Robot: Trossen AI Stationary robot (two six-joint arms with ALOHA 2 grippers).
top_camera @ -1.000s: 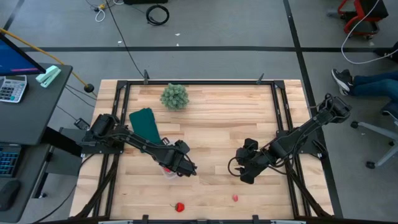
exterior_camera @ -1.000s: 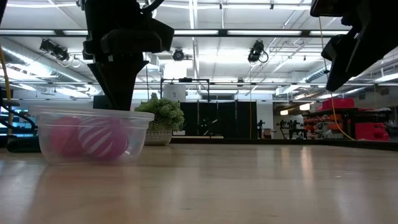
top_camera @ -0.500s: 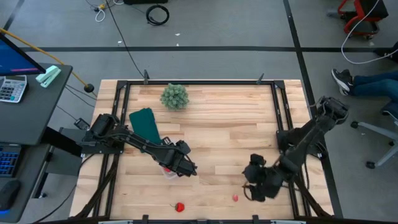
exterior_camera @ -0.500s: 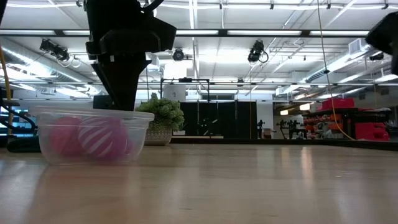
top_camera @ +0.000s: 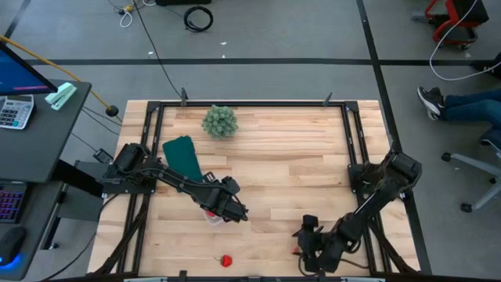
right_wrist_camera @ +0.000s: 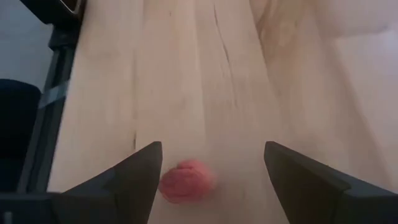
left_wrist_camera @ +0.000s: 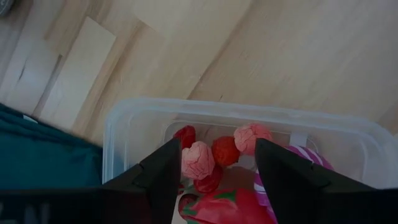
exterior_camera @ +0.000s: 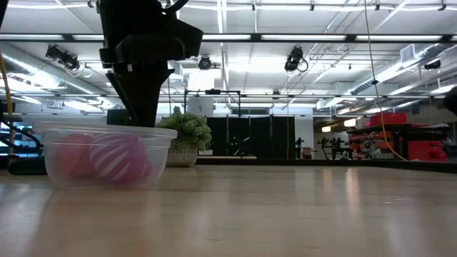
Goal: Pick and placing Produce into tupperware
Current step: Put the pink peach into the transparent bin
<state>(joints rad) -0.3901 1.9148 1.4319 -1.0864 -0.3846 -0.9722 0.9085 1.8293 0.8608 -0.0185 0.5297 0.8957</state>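
The clear tupperware [top_camera: 209, 215] stands on the table left of centre, with several red and pink produce pieces [left_wrist_camera: 211, 155] and a pink striped ball [exterior_camera: 118, 158] inside. My left gripper [left_wrist_camera: 217, 177] hangs open over it, fingers just above the pieces. My right gripper [right_wrist_camera: 211, 180] is low near the table's near edge, open, with a small pink produce piece [right_wrist_camera: 186, 182] lying on the wood between its fingers, apart from both. In the high view that piece [top_camera: 297, 251] peeks out beside the right gripper [top_camera: 305, 247]. A red piece with a thin stem [top_camera: 225, 260] lies near the near edge.
A dark green flat piece [top_camera: 182, 153] lies just beyond the tupperware, and a bushy pale-green plant [top_camera: 220, 121] stands near the far edge. The table's dark frame rail [right_wrist_camera: 53, 93] runs close beside the pink piece. Bare wood fills the middle of the table.
My right arm has swung from the middle right of the table toward the near edge and come down over the small pink piece, leaving the low view. The left arm and the tupperware have kept still.
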